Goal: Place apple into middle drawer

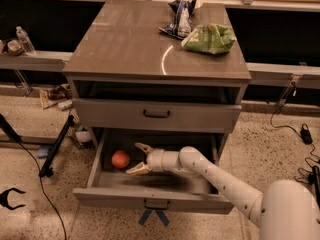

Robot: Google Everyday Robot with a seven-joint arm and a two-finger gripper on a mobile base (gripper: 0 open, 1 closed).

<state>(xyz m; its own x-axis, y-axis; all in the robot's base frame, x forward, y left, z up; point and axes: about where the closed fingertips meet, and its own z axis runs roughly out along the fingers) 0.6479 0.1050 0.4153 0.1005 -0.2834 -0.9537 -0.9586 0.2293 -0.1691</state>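
The apple (120,159), small, round and red-orange, lies on the grey tray at the left of the pulled-out middle drawer (155,197). My gripper (138,159) is inside the drawer, just right of the apple. It is open, with one finger behind and one in front. The fingertips (136,171) stand a little apart from the apple and hold nothing. My white arm (220,181) reaches in from the lower right over the drawer's front edge.
A closed grey drawer front (156,115) with a dark handle sits above the open drawer. A green snack bag (209,38) and a dark packet (180,18) lie on the cabinet top. A black stand (55,146) and cables are on the floor at left.
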